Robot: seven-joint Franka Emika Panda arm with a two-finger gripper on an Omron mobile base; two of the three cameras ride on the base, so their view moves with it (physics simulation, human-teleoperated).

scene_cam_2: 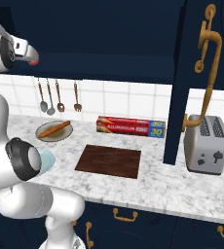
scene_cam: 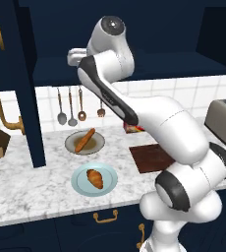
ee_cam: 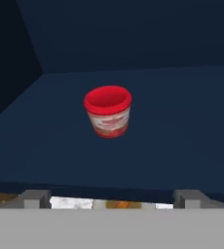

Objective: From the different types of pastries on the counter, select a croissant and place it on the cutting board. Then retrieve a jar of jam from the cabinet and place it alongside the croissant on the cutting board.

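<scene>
Presently our gripper (ee_cam: 112,197), fingers spread, faces the squat red-lidded jam jar (ee_cam: 107,112) at frame centre on the dark navy cabinet shelf (ee_cam: 182,121). We advise advancing straight, keeping the jar centred, closing below the lid.

Cutting board (scene_cam: 152,156) and foil box (scene_cam: 133,128) partly behind the arm; toaster (scene_cam: 224,121) cropped at frame edge.

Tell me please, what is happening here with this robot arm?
The arm reaches up toward the open cabinet. Its gripper is open and holds nothing, and the jar of jam stands ahead of it on the shelf. The croissant is on the light blue plate, and nothing lies on the cutting board.
</scene>
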